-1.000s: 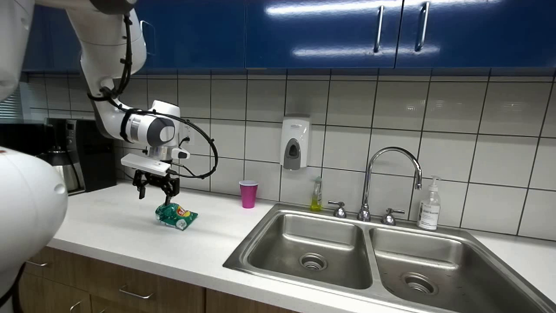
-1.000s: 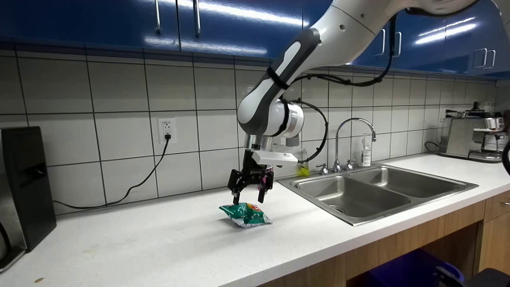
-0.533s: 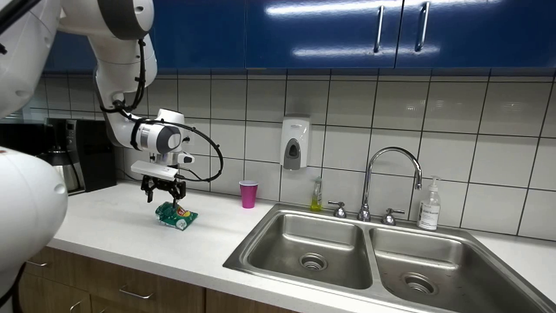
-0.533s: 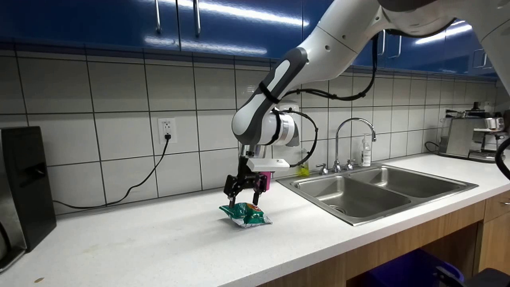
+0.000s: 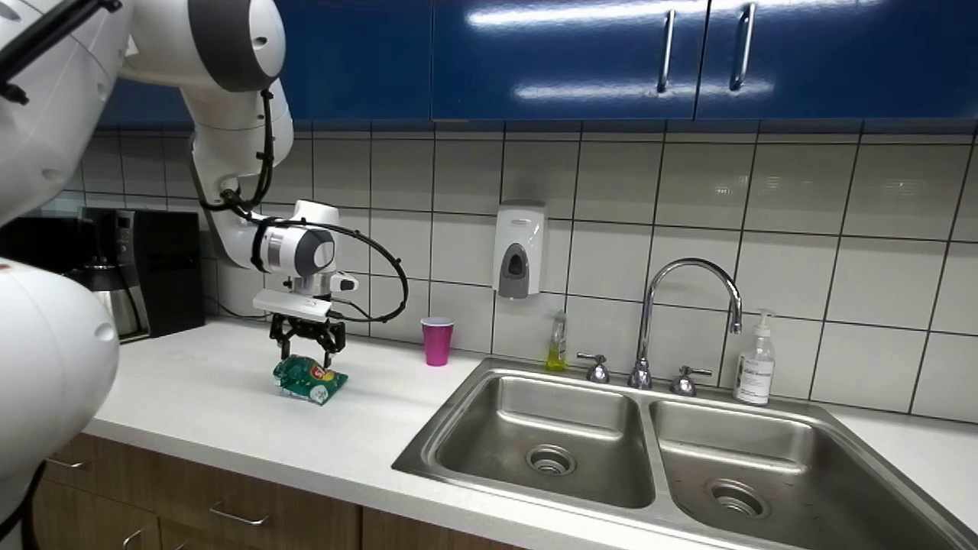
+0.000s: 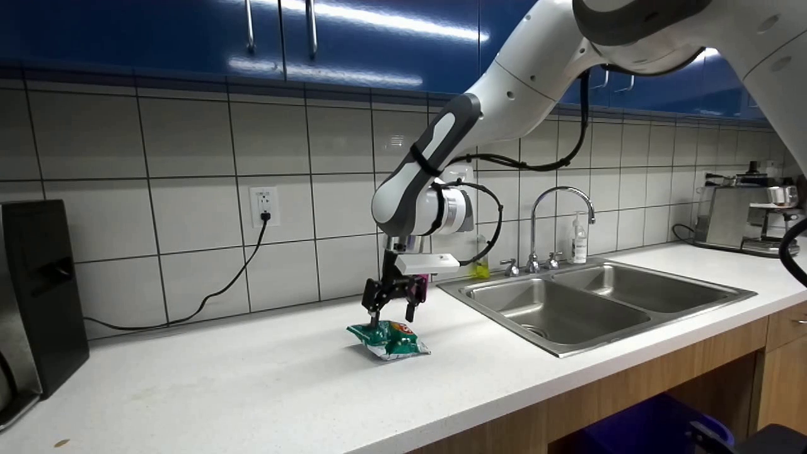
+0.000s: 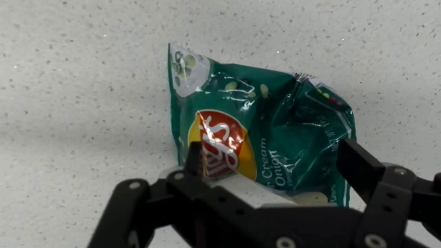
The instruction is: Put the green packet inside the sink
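The green packet (image 5: 309, 382), crinkled and with a red and yellow logo, lies on the white counter in both exterior views (image 6: 392, 342). In the wrist view the packet (image 7: 275, 113) fills the middle. My gripper (image 5: 307, 357) is open and empty, pointing down just over the packet. In the wrist view its fingertips (image 7: 272, 155) stand apart over the packet, one over the logo and one near the packet's opposite edge. Whether a fingertip touches the packet I cannot tell. The sink's left basin (image 5: 497, 451), steel with a round drain, stands right of the packet; it also shows in an exterior view (image 6: 567, 306).
A pink cup (image 5: 437, 341) stands by the wall between packet and sink. A yellow-green soap bottle (image 5: 557, 344), a tall faucet (image 5: 649, 321) and a pump bottle (image 5: 755, 370) stand behind the basins. A black coffee maker (image 5: 172, 267) stands at the counter's far left.
My gripper has moved to the right and slightly down in an exterior view, from the packet's left side to over it. It stays open. The packet has not moved.
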